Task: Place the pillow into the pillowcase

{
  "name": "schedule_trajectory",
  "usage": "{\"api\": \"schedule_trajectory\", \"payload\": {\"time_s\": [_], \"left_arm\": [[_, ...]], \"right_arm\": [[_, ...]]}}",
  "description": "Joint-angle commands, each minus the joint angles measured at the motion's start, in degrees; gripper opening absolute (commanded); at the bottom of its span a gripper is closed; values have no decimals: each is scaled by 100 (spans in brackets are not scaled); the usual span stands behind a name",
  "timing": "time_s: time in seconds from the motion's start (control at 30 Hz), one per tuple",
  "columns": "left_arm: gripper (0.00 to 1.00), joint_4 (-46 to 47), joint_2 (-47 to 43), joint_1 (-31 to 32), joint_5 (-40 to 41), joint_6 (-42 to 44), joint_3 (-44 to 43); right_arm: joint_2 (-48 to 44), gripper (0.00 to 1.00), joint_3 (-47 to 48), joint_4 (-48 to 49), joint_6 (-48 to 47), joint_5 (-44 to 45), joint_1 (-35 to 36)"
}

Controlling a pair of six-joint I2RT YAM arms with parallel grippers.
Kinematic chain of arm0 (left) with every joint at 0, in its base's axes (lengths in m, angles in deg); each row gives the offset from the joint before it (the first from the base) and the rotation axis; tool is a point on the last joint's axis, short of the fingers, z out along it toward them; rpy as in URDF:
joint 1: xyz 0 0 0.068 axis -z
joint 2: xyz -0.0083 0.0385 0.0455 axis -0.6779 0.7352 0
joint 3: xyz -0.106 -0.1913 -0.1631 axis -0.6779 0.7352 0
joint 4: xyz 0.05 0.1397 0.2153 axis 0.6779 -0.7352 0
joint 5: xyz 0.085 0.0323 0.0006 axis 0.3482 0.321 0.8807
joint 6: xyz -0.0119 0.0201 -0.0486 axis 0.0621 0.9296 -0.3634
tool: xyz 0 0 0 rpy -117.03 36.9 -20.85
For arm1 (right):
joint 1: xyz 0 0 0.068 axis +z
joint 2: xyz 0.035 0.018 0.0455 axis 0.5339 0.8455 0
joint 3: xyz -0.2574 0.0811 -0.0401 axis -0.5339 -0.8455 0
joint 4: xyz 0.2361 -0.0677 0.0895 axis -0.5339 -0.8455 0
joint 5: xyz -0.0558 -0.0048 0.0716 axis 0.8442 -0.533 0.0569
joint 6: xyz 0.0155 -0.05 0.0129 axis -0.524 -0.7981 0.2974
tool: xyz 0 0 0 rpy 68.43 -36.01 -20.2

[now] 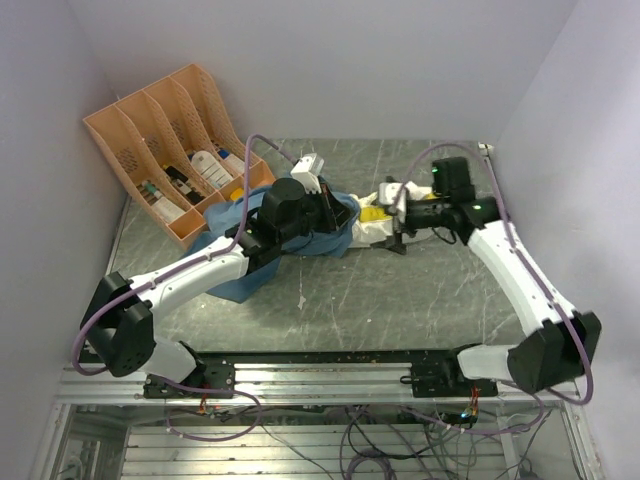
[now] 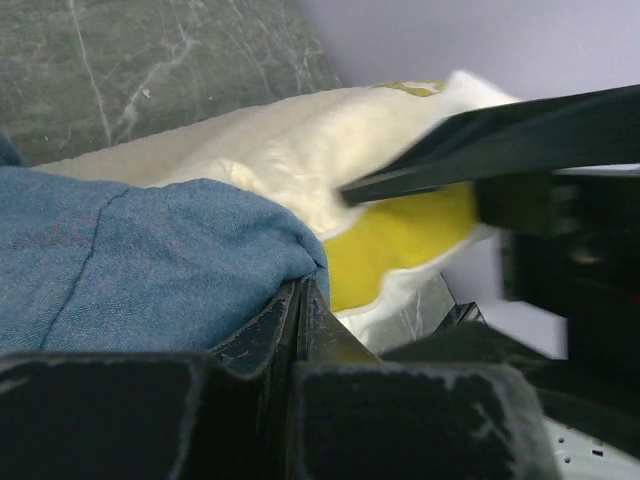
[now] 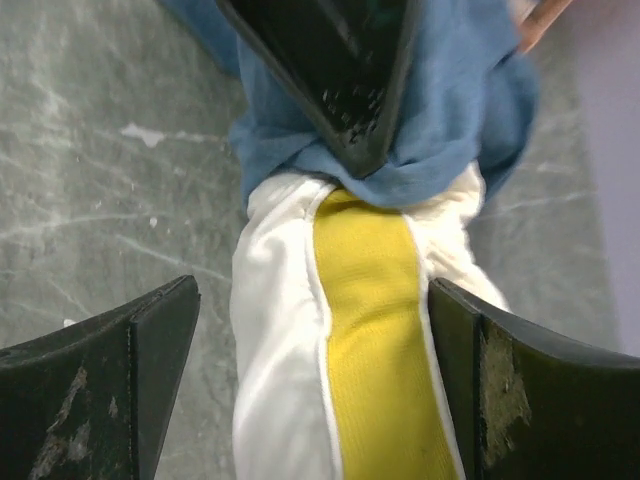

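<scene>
The grey-green marbled tabletop [image 1: 400, 310] fills the lower middle of the top view. Left of centre on it lies the wrinkled medium-blue fabric pillowcase [image 1: 245, 283], bunched beneath the left arm. At frame centre the left gripper [image 2: 303, 292] has its fingers pressed together, pinching the pillowcase's hem. Just to the right, the plump cream-white pillow with a yellow band [image 3: 365, 330] sticks out of the blue cloth, its other end covered by it. The right gripper [image 3: 312, 300] is spread wide, one finger on either side of the exposed pillow end. At upper left, by the wall, an orange perforated plastic file organiser [image 1: 120, 160] holds small bottles [image 1: 205, 165].
</scene>
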Motion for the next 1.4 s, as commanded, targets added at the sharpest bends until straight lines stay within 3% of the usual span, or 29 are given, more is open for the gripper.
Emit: {"api": "schedule_trajectory", "payload": {"time_s": [0.0,0.03,0.07,0.1,0.13,0.17,0.2,0.33,0.4,0.5,0.53,0.6,0.67,0.73,0.77,0.83,0.9,0.97,1.03,1.13,1.27,1.37], "left_arm": [[7,25,-180,-26,-83,42,-148],[7,33,-226,-29,-160,43,-190],[7,53,-270,-23,-257,30,-233],[7,118,-335,-29,-367,2,-280],[7,188,-390,-29,-462,-41,-364],[7,218,-420,-25,-568,-62,-521],[7,157,-407,-23,-658,-65,-762],[7,-58,14,183,-940,-37,-2134],[7,-187,324,371,-1061,4,-2935],[7,-385,670,605,-1139,72,-3513],[7,-406,703,611,-1158,62,-3519],[7,-531,669,599,-1039,130,-3329],[7,-509,579,451,-946,139,-2970],[7,-136,533,237,-1133,-101,-2552],[7,-20,530,197,-1198,-179,-2422],[7,123,595,181,-1275,-266,-2336],[7,268,740,184,-1483,-381,-2406],[7,325,820,188,-1673,-399,-2531],[7,508,824,194,-1762,-508,-2463],[7,793,938,222,-1945,-756,-2430],[7,658,1299,286,-2043,-746,-2781],[7,747,1545,234,-2117,-875,-2935]], "right_arm": [[425,91,-560,808,925,2094,583],[397,84,-682,1220,1033,2328,586],[403,67,-705,1396,1138,2515,586],[445,38,-628,1487,1279,2643,586],[518,21,-476,1462,1373,2617,591],[591,7,-280,1403,1459,2520,594],[657,0,-106,1411,1655,2286,587],[841,0,447,2333,3648,609,565],[760,0,307,3892,5413,211,567],[407,0,-352,6801,7805,482,351],[399,0,-453,7591,8397,435,258],[580,0,-422,8249,9028,-113,263],[574,0,-568,7665,8527,-293,467],[371,0,-904,7696,8320,-93,386],[272,0,-1093,8158,8731,46,-60],[404,0,-1343,10043,10456,-127,-810],[839,0,-1354,11276,11748,-727,-747],[931,0,-1786,11829,12268,-857,-560],[641,0,-1948,11051,11579,-614,-702],[281,0,-1509,8991,9897,-73,-890],[148,0,-893,6553,8407,338,-111],[18,0,-1024,6419,8950,936,-68]]}}
